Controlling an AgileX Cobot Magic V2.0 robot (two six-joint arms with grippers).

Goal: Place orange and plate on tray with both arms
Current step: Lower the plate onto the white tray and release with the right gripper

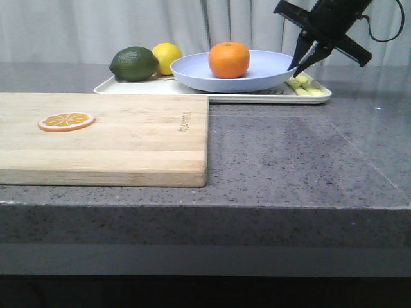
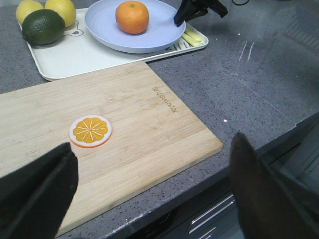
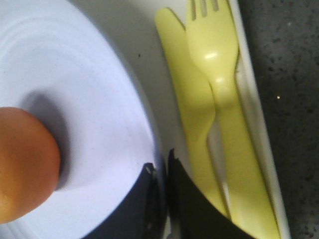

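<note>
The orange (image 1: 229, 59) sits inside the lavender-blue plate (image 1: 192, 72), and the plate is held just above the white tray (image 1: 128, 88) at the back of the counter. My right gripper (image 1: 297, 64) is shut on the plate's right rim; in the right wrist view its fingers (image 3: 189, 209) pinch the rim (image 3: 154, 149), with the orange (image 3: 25, 169) at the edge of the picture. My left gripper (image 2: 153, 144) is open and empty, high above the near corner of the cutting board. It is out of the front view. The left wrist view shows the orange (image 2: 132, 17), plate (image 2: 104, 27) and tray (image 2: 75, 57).
A wooden cutting board (image 1: 128, 141) with a flat orange slice (image 1: 66, 120) fills the front left. A dark green avocado (image 1: 133, 63) and a lemon (image 1: 168, 56) lie on the tray's left end. A yellow fork (image 3: 219, 74) and knife (image 3: 187, 94) lie on its right end.
</note>
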